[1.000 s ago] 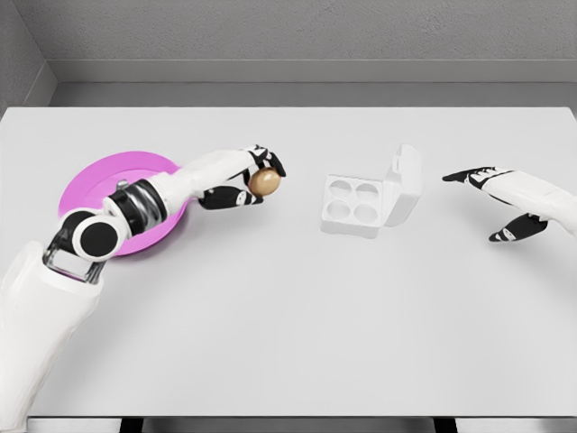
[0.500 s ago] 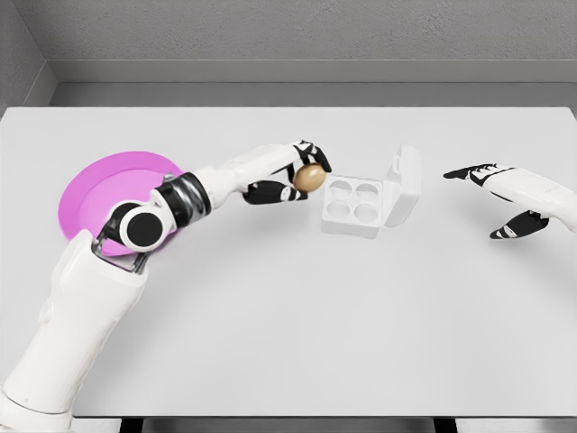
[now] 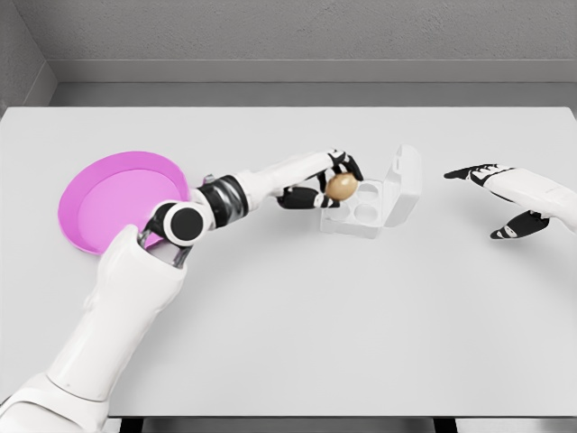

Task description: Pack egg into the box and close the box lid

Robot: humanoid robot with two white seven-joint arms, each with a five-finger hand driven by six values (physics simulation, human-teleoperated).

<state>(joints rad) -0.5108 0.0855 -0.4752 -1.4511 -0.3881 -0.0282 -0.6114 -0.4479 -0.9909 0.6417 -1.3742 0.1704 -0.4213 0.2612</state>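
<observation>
A brown egg (image 3: 341,187) is held in my left hand (image 3: 332,183), whose black fingers are curled around it. The hand hovers over the left cells of a small white egg box (image 3: 372,214) in the middle of the table. The box's lid (image 3: 406,177) stands raised on its right side, and its right cells show bare. My right hand (image 3: 498,200) floats to the right of the box, apart from it, with fingers spread and nothing in them.
A round pink plate (image 3: 104,198) lies at the left of the white table (image 3: 297,334), behind my left elbow. Grey walls rise beyond the table's far edge.
My left arm has stretched rightward, carrying the egg from beside the plate to above the box's left cells. The right hand has barely moved.
</observation>
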